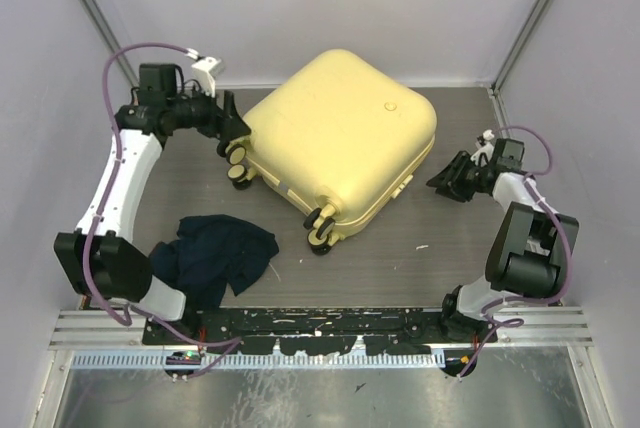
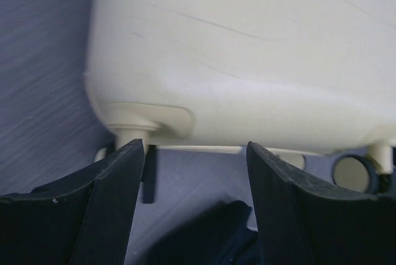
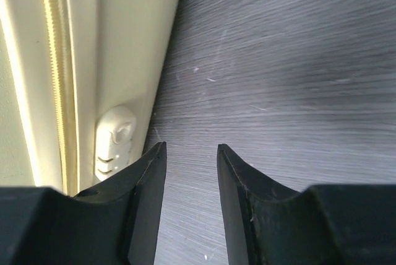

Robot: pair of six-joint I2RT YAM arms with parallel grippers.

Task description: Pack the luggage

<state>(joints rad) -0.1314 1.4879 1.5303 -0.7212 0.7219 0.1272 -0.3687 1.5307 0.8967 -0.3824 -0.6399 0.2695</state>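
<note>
The luggage [image 1: 340, 143] is a large pale-yellow hard-shell case lying closed and turned at an angle in the middle of the table. My left gripper [image 1: 237, 134] is at its left corner by the wheels [image 1: 238, 163]. In the left wrist view that gripper [image 2: 195, 147] is open, with the shell [image 2: 247, 48] just ahead and nothing between its fingers. My right gripper [image 1: 438, 180] is low beside the case's right side. In the right wrist view it [image 3: 190, 147] stands open over bare table, next to the zip [image 3: 55, 73] and a small lock [image 3: 114, 141].
A crumpled dark navy garment [image 1: 215, 253] lies on the table at the front left, also showing below the left fingers [image 2: 210, 234]. Grey walls close in the table on three sides. Another pair of wheels [image 1: 322, 228] points toward the front edge.
</note>
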